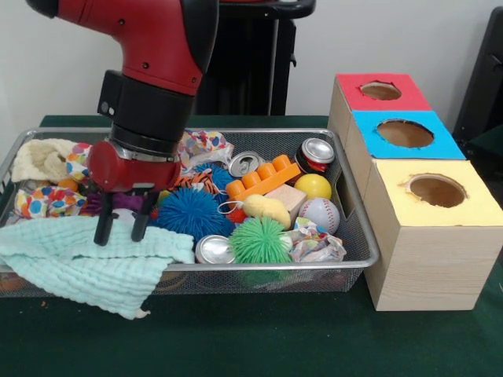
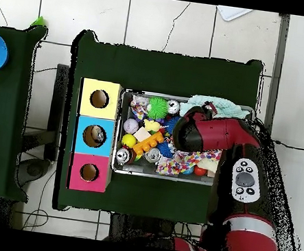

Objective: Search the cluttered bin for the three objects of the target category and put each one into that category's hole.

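Observation:
The wire mesh bin [image 1: 355, 210] lies on the green table, full of toys; it also shows in the overhead view [image 2: 118, 130]. My gripper [image 1: 122, 229] hangs over the bin's left part in the front view. Its two black fingers [image 1: 103, 228] stand apart with nothing between them, tips at a mint green cloth [image 1: 86, 263]. No transparent crinkly container shows plainly; the cloths, toys and arm hide much of the bin. The blue-topped box's hole [image 1: 405, 133] is right of the bin, between the red and yellow boxes. In the overhead view something pale shows inside that hole [image 2: 94, 136].
Silver cans [image 1: 214, 250] [image 1: 245, 163] [image 1: 317, 151], a blue spiky ball [image 1: 191, 212], a green spiky ball [image 1: 259, 239], an orange brick [image 1: 263, 178], a yellow ball [image 1: 313, 186], a baseball [image 1: 320, 214], dotted paper wads [image 1: 206, 145] [image 1: 43, 200] and a cream cloth [image 1: 43, 157] fill the bin.

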You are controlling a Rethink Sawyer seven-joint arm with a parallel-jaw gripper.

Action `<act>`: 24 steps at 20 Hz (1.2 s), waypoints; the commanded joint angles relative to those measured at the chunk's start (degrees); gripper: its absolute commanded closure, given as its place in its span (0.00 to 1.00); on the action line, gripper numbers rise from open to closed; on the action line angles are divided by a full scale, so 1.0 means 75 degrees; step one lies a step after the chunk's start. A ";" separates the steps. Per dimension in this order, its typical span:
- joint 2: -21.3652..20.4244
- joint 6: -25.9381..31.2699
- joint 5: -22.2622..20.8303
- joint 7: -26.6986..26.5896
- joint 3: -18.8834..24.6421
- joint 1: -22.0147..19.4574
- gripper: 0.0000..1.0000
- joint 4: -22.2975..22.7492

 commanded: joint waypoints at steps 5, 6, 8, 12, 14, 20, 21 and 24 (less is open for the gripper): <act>0.0880 -0.0477 -0.0572 0.0105 0.0607 -0.0400 0.00 -0.0230; 0.0927 -0.0448 -0.0553 0.0078 0.0642 -0.0479 0.00 -0.0236; 0.0985 -0.0355 -0.0514 -0.0012 0.0724 -0.0636 0.00 -0.0222; 0.1037 -0.0172 -0.0517 -0.0181 0.0795 -0.0871 0.00 -0.0193; 0.1023 -0.0049 -0.0502 -0.0229 0.0805 -0.0955 0.00 -0.0175; 0.1215 -0.0134 -0.0515 -0.0123 0.0881 -0.1140 0.00 -0.0378; 0.1213 -0.0177 -0.0554 -0.0159 0.0922 -0.1192 0.00 -0.0364; 0.1185 -0.0360 -0.0664 -0.0158 0.1069 -0.1344 1.00 -0.0269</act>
